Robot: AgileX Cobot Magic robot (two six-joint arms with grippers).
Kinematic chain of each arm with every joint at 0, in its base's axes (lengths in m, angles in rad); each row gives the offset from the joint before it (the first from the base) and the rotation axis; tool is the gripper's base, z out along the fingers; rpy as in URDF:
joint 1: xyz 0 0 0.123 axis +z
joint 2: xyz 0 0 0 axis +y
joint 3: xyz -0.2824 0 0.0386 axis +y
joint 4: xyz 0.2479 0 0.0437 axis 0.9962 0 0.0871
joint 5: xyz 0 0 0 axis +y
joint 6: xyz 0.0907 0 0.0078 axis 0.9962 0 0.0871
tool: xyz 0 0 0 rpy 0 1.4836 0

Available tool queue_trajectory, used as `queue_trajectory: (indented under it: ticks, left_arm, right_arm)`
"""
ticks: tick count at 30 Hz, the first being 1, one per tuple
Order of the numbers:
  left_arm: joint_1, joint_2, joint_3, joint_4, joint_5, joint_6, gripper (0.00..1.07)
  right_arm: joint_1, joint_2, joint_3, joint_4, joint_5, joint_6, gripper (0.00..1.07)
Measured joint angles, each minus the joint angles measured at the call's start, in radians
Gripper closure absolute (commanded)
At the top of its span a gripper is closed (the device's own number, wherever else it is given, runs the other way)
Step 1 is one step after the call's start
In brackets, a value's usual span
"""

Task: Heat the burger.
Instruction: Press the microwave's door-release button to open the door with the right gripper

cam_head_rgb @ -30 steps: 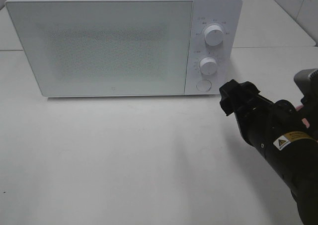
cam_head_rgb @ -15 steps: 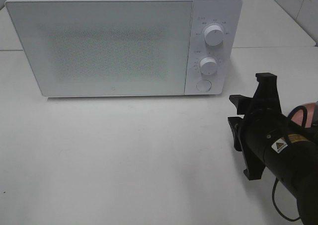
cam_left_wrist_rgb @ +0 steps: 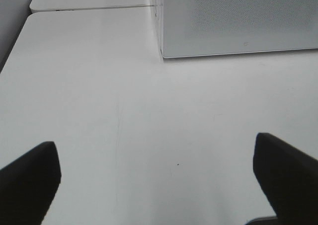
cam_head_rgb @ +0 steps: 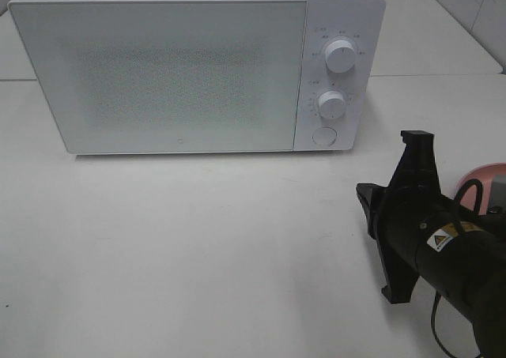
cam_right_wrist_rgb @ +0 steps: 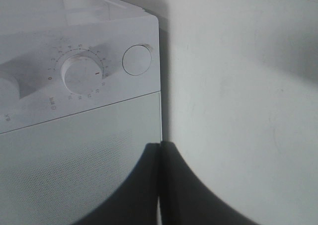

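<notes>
A white-and-yellow sticker (cam_head_rgb: pixel 439 238) on the right arm (cam_head_rgb: pixel 466 275) showed a warning triangle; any wording beside it was too small to read. The microwave (cam_head_rgb: pixel 182 65) bore a tiny grey mark (cam_head_rgb: pixel 175 142) low on its door, illegible. Printed scales ringed its upper knob (cam_head_rgb: pixel 340 56) and lower knob (cam_head_rgb: pixel 331 104). In the right wrist view the ticks and small figures around the lower knob (cam_right_wrist_rgb: pixel 79 74) were visible, some of the figures roughly readable.
</notes>
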Motion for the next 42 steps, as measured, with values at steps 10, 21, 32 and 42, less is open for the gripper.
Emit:
queue_trajectory:
  ticks: [10, 21, 32, 42]
  left_arm:
    - [0.000, 0.000, 0.000, 0.000, 0.000, 0.000, 0.09]
    - [0.000, 0.000, 0.000, 0.000, 0.000, 0.000, 0.09]
    - [0.000, 0.000, 0.000, 0.000, 0.000, 0.000, 0.09]
    - [0.000, 0.000, 0.000, 0.000, 0.000, 0.000, 0.09]
  right_arm:
    - [0.000, 0.091, -0.055, -0.002, 0.004, -0.042, 1.07]
    - [-0.143, 0.177, -0.160, -0.145, 0.034, -0.027, 1.07]
    - [-0.262, 0.253, -0.266, -0.272, 0.111, 0.006, 1.07]
    - [-0.336, 0.301, -0.342, -0.334, 0.132, 0.042, 1.07]
